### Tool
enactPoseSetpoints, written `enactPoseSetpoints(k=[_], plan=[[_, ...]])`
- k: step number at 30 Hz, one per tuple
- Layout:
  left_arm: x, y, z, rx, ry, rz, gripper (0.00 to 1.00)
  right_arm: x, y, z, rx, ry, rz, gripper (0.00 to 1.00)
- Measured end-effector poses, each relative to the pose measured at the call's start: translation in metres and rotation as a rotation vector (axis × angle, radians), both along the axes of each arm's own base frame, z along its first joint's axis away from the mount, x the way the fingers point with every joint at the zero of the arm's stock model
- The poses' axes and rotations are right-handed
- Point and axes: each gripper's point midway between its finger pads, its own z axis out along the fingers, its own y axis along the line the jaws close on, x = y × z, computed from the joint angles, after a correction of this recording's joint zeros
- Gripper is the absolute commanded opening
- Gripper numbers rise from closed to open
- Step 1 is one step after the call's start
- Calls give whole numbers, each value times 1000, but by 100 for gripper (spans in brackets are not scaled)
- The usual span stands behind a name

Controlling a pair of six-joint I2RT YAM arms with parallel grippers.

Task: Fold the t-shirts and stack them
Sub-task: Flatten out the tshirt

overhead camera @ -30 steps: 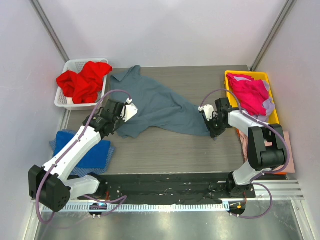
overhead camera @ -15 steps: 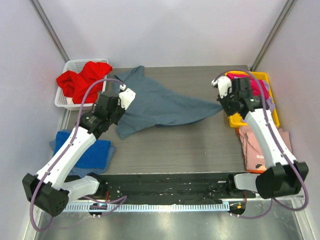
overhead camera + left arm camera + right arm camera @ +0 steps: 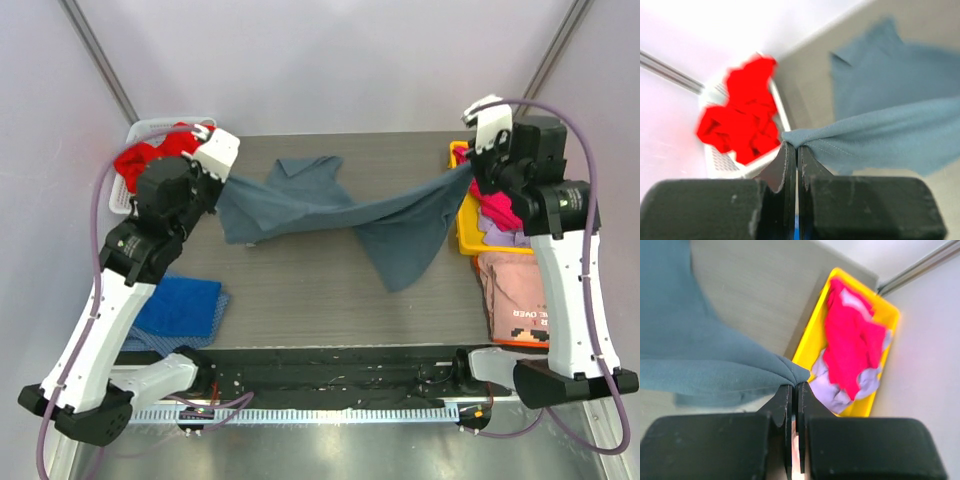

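Observation:
The large slate blue-grey t-shirt hangs stretched in the air between both grippers, with one part drooping toward the table at the right of centre. My left gripper is shut on its left edge, near the white basket; in the left wrist view the cloth bunches at the gripper. My right gripper is shut on its right edge, above the yellow bin, and the right wrist view shows the fabric pinched at the gripper.
A red t-shirt fills the white basket at back left. A royal blue t-shirt lies at the left edge. The yellow bin holds a magenta t-shirt over lavender cloth. A pale pink t-shirt lies at front right.
Both arms have risen and moved apart toward the back corners, lifting the slate shirt off the table and pulling it taut. Both grips have stayed shut.

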Motion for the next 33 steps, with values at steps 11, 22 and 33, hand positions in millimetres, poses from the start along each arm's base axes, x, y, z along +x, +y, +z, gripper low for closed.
enactPoseSetpoints(k=[11, 22, 33], plan=[[52, 20, 132, -112, -302, 218, 0, 68, -7, 121, 43, -297, -111, 1], [-4, 29, 177, -193, -404, 123, 0, 15, -8, 151, 94, -387, -97, 1], [-154, 77, 229, -366, -674, 27, 0, -147, -16, 224, 190, -730, -40, 1]])
